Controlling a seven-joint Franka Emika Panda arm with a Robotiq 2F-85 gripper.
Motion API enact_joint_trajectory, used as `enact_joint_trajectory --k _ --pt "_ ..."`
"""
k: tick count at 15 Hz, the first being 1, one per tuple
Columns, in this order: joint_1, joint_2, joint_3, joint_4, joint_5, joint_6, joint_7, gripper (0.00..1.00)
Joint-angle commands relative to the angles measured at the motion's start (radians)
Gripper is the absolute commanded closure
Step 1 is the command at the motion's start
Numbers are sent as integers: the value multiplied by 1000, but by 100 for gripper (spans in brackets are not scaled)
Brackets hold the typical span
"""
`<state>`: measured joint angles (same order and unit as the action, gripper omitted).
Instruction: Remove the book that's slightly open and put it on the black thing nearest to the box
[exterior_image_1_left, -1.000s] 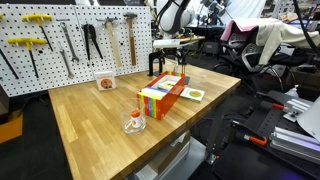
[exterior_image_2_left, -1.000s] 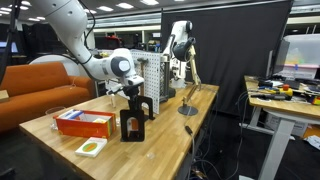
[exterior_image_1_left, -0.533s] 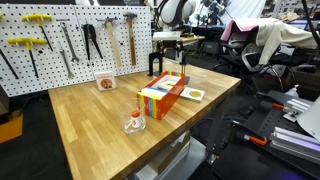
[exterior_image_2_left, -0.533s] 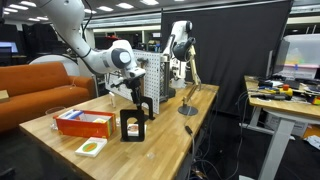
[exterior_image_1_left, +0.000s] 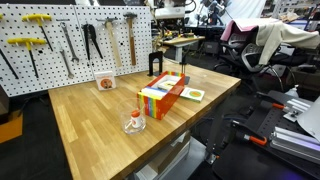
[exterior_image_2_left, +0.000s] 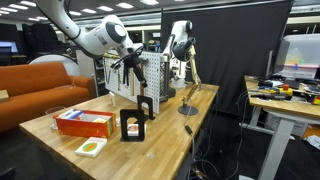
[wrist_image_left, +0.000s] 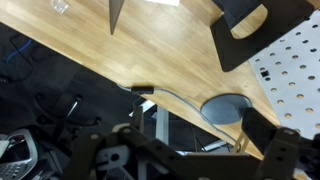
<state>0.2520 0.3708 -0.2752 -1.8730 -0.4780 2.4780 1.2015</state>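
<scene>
No text, label, brand, number or sign is legible in any of the views.

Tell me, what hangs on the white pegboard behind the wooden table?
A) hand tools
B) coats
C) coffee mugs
A: in an exterior view, hand tools such as pliers, hammers and yellow-handled pieces hang in a row on the pegboard.

Orange box (exterior_image_1_left: 163, 96) with rainbow stripes, tan wooden table (exterior_image_1_left: 90, 115), white dotted pegboard (exterior_image_1_left: 50, 65).
</scene>
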Motion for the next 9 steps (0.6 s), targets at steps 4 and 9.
enact_joint_trajectory --k 4,9 --pt "-36 -82 50 -55 -47 -38 10 0" --pt "-34 -76 49 -57 -47 -37 11 0"
